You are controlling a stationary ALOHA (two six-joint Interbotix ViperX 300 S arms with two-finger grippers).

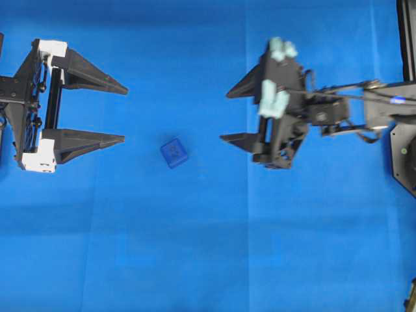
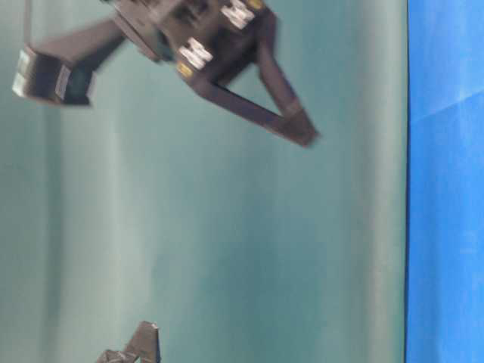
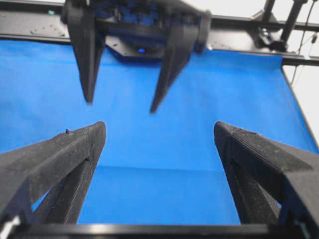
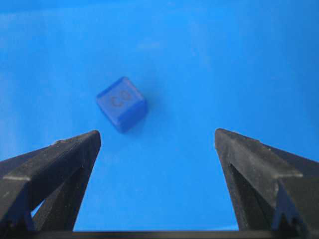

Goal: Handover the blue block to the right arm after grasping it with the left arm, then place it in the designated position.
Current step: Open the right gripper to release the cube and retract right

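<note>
The blue block (image 1: 174, 153) lies on the blue cloth between the two arms, free of both. It is a small dark-blue cube with an embossed mark. My left gripper (image 1: 125, 114), with white brackets, stands open to the block's left, and nothing is between its fingers (image 3: 159, 132). The block is out of sight in the left wrist view. My right gripper (image 1: 224, 117), with pale teal casing, stands open to the block's right. In the right wrist view the block (image 4: 121, 103) sits ahead of the open right gripper (image 4: 157, 137), off toward the left fingertip. The left wrist view shows the right gripper (image 3: 121, 105) facing it.
The right arm's black base (image 1: 406, 149) stands at the right edge of the cloth. A black rail (image 3: 249, 22) runs along the far end of the table. The table-level view shows a blurred black gripper finger (image 2: 287, 113) against a teal backdrop and a strip of cloth (image 2: 446, 227).
</note>
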